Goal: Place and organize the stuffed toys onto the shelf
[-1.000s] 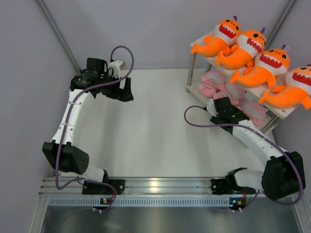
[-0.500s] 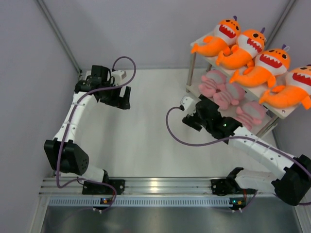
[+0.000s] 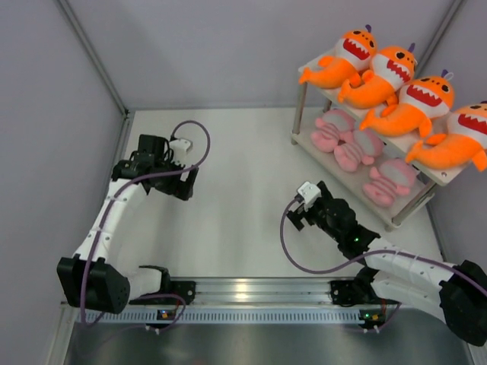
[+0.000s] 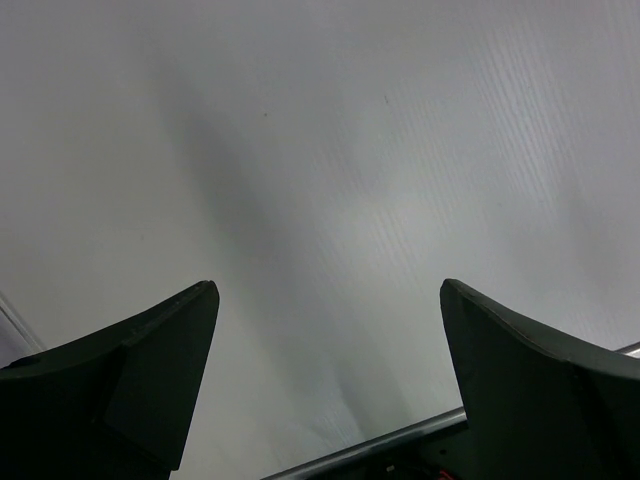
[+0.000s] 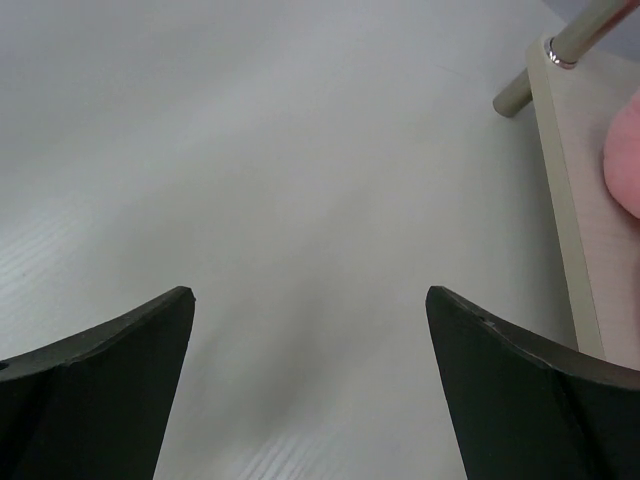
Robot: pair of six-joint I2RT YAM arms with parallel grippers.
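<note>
Four orange shark plush (image 3: 384,76) lie in a row on the top board of the shelf (image 3: 450,176) at the back right. Three pink striped plush (image 3: 358,148) lie on its lower board. My right gripper (image 3: 298,214) is open and empty over the bare table, left of the shelf and apart from it. In the right wrist view (image 5: 310,292) its jaws are wide apart, with the lower board (image 5: 580,200) and a pink plush edge (image 5: 625,165) at the right. My left gripper (image 3: 185,185) is open and empty at mid left; the left wrist view (image 4: 328,290) shows mostly table.
Grey walls close in the table at the left, back and right. A silver shelf leg (image 5: 590,25) stands at the lower board's corner. A metal rail (image 3: 243,290) runs along the near edge by the arm bases, and shows in the left wrist view (image 4: 400,440).
My right gripper has drawn back from the lower board toward the near left, leaving the pink plush uncovered. My left gripper has moved from the back left corner toward me.
</note>
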